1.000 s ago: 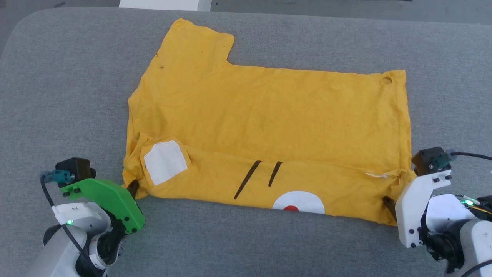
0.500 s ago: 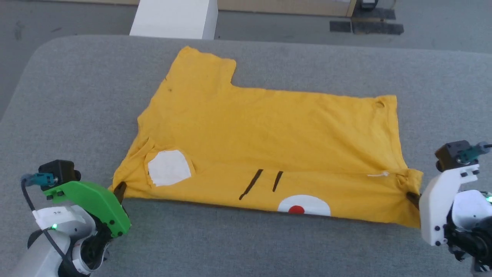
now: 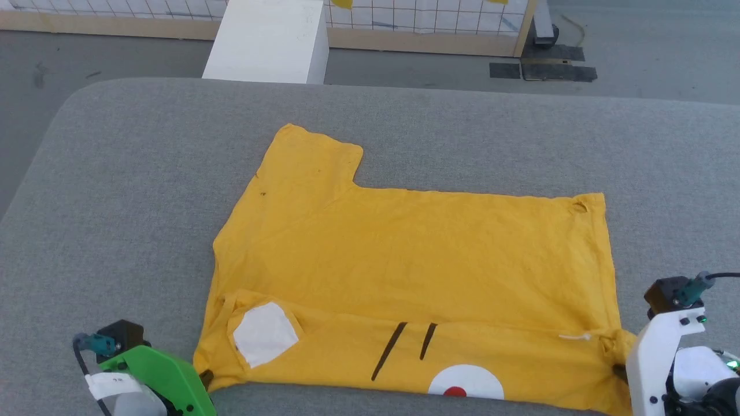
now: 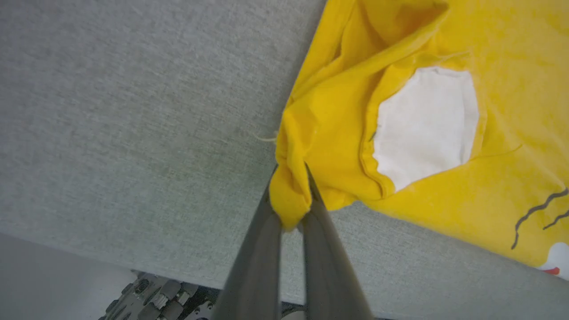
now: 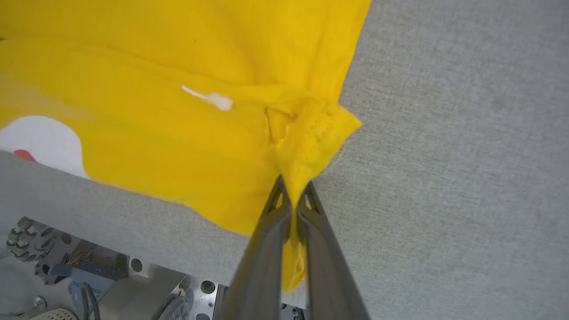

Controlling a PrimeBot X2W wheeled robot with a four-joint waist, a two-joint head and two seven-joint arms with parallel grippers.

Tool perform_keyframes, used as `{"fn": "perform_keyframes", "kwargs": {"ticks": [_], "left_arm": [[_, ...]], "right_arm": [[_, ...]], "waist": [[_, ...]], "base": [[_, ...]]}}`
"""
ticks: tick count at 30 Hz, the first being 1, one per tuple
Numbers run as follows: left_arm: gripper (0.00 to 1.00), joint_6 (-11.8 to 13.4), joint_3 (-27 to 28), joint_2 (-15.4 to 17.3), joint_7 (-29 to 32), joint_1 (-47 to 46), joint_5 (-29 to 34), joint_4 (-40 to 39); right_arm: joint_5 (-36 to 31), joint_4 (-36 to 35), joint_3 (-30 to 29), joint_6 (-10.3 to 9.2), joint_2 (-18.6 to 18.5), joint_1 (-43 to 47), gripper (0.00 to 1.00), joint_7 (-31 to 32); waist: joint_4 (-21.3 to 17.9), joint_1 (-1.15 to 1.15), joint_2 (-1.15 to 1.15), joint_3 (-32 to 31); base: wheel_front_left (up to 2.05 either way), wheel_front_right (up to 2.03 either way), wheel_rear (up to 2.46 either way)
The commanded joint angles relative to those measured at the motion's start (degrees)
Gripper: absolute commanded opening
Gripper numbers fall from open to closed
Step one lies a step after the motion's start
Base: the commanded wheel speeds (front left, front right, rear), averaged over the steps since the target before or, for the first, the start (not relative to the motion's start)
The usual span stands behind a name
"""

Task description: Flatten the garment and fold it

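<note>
Garment (image 3: 404, 254) sits mid-counter (image 3: 144, 173), mostly flat. A printed strip is turned over along the 6 o'clock edge, so the first fold looks begun. Left claw (image 4: 290, 195) is pinched on the 7 o'clock corner, right claw (image 5: 293, 186) on the 5 o'clock corner. Sleeve at 11 o'clock is unfolded. Left, I'd say: carry the fold across, tuck the sleeve, fold crosswise.

A: On my feed the T-shirt (image 3: 404, 254) is mustard yellow, with a white patch (image 3: 265, 334), two thin black strokes (image 3: 388, 351), and a red dot (image 3: 455, 391) inside a white circle (image 3: 483, 386).

B: And around it?

A: I see a plain grey tabletop (image 3: 144, 173); left gripper (image 3: 202, 378) cased in green, right gripper (image 3: 620, 371) in white, both with dark fingers (image 4: 262, 249).
</note>
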Motion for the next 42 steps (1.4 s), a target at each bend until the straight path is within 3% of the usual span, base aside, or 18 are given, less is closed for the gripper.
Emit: {"fn": "perform_keyframes", "kwargs": {"ticks": [1, 3, 4, 5, 6, 15, 18, 23, 34, 42], "left_arm": [[0.00, -0.52, -0.07, -0.49, 0.00, -0.17, -0.16, 1.47], [0.00, -1.20, -0.18, -1.10, -0.14, -1.04, -0.32, 3.22], [0.48, -1.49, -0.17, -1.17, -0.21, -1.51, -0.29, 3.88], [1.00, -1.69, -0.01, -1.18, -0.41, -2.04, -0.22, 4.53], [1.00, -1.78, 0.15, -1.08, -0.38, -2.35, -0.27, 4.88], [1.00, -0.49, 5.50, 3.35, -2.82, -4.09, 0.53, -2.73], [1.00, -2.07, 8.06, 3.18, -7.34, -6.92, 1.76, -5.80], [1.00, -5.52, 7.37, 3.23, -13.20, -12.63, 6.91, -5.38], [1.00, -14.21, -0.41, -4.69, -19.28, -33.63, 14.72, 10.84], [1.00, -18.31, -4.24, -8.08, -12.04, -51.96, 16.27, 28.18]], "right_arm": [[-0.56, 1.38, 0.23, -0.08, 0.32, 0.33, 0.00, -0.77], [-1.09, 3.24, 0.31, -0.08, 0.59, -0.05, 0.00, -2.04], [-1.26, 3.96, 0.39, -0.08, 0.65, -0.25, 0.00, -2.59], [-1.57, 4.49, 0.42, -0.08, 0.67, -0.66, 0.40, -3.98], [-1.78, 4.97, 0.38, -0.08, 0.68, -0.89, 1.00, -4.83], [1.14, 0.76, -5.13, -0.08, 1.96, -4.00, 1.00, -9.68], [0.44, -1.70, -7.22, -0.08, 2.19, -6.48, 1.00, -12.69], [-0.48, -2.28, -8.49, -0.08, 3.18, -11.32, 1.00, -17.53], [-1.06, -2.21, -6.92, -0.08, 2.94, -18.76, 1.00, -19.41], [-0.81, -4.35, -4.91, -0.08, 1.54, -22.67, 1.00, -18.83]], "waist": [[0.07, 0.00, 0.00, 0.07], [0.11, 0.00, 0.00, 0.09], [0.10, 0.00, 0.00, 0.06], [0.04, 0.00, 0.00, -0.10], [-0.03, 0.00, 0.00, -0.30], [-0.96, 0.00, 0.00, -3.20], [-1.31, 0.00, 0.00, -3.06], [-1.91, 0.00, 0.00, -1.04], [-1.33, 0.00, 0.00, 9.40], [-2.39, 0.00, 0.00, 17.38]], "base": [[0.00, 0.00, 0.00], [0.00, 0.00, 0.00], [0.00, 0.00, 0.00], [0.00, 0.00, 0.00], [0.00, 0.00, 0.00], [0.00, 0.00, 0.00], [0.00, 0.00, 0.00], [0.00, 0.00, 0.00], [0.00, 0.00, 0.00], [0.00, 0.00, 0.00]]}}
